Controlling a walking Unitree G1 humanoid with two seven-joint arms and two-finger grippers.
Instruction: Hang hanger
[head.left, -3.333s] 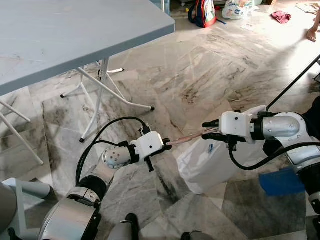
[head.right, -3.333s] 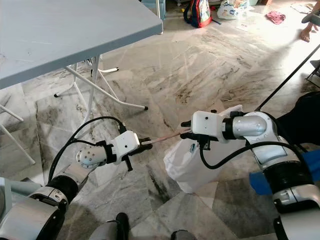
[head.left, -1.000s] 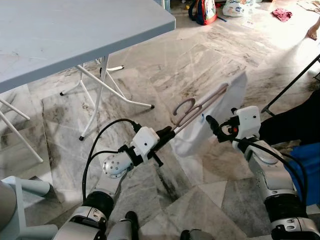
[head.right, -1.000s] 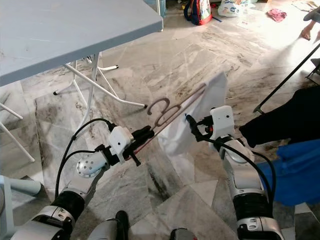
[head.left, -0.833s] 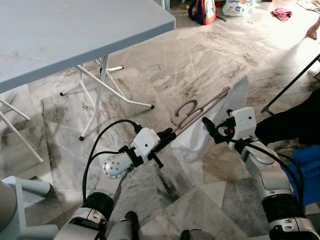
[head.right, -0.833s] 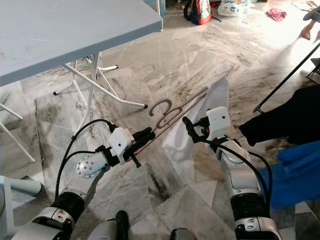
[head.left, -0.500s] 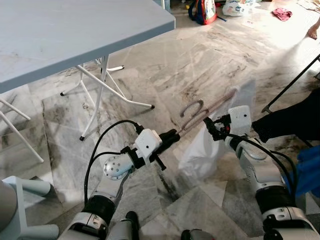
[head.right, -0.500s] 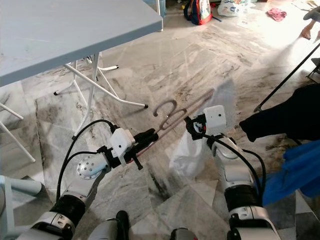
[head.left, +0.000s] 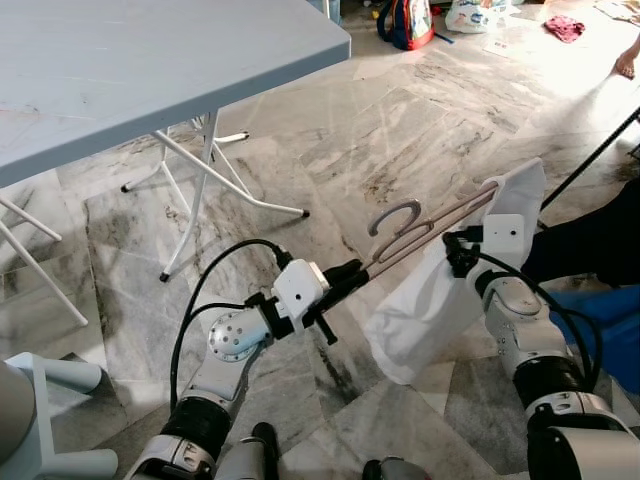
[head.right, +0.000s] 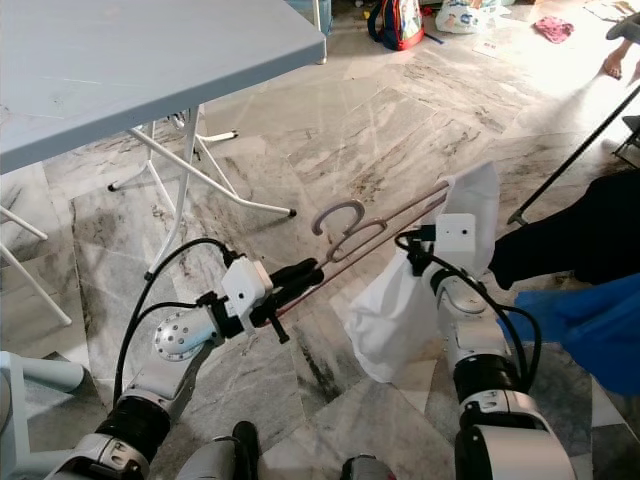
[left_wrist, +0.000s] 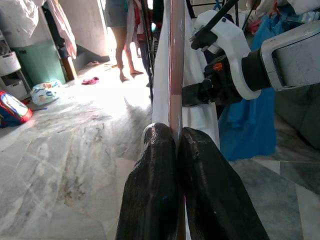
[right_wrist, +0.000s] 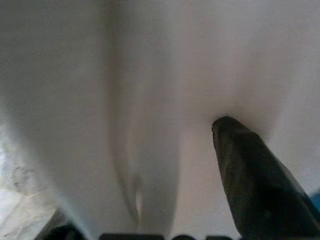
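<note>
Pinching one end of the hanger (head.left: 425, 228), the left gripper (head.left: 352, 276) has its fingers clamped on the reddish bar, holding it slanted above the marble floor (head.left: 400, 110). A white garment (head.left: 440, 300) droops from the hanger's far end. The right gripper (head.right: 408, 248) presses into that cloth; its grip is probably slack, though the fabric hides it. Both arms reach forward. A grey folding table (head.left: 120, 70) stands ahead, bags (head.left: 408, 22) beyond. No writing is readable.
</note>
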